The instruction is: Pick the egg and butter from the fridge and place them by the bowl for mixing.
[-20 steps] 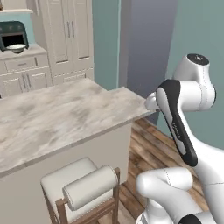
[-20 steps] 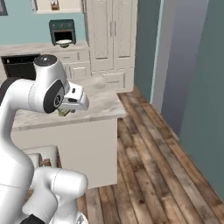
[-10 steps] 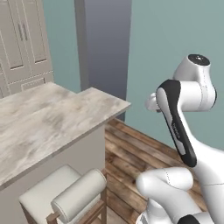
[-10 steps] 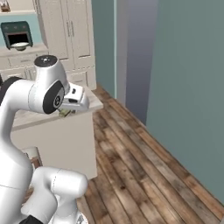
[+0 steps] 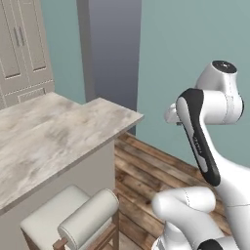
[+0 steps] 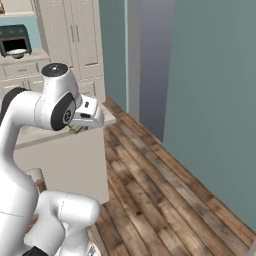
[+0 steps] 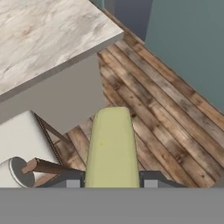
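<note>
From the left base view my arm fills the right side, its hand turned away behind the wrist, so my claw is hidden there; the marble surface spreads across the left, cut by the frame edge, and a cushioned stool sits at lower left. From the right base view, my claw sits at centre left under the white hand, with a sliver of yellow in it, too small to read. A dark toaster oven shows at upper left. In the hand view, my claw is pinching a pale yellow stick of butter, bottom centre, unmarked, over the wooden floor. No writing is legible anywhere.
</note>
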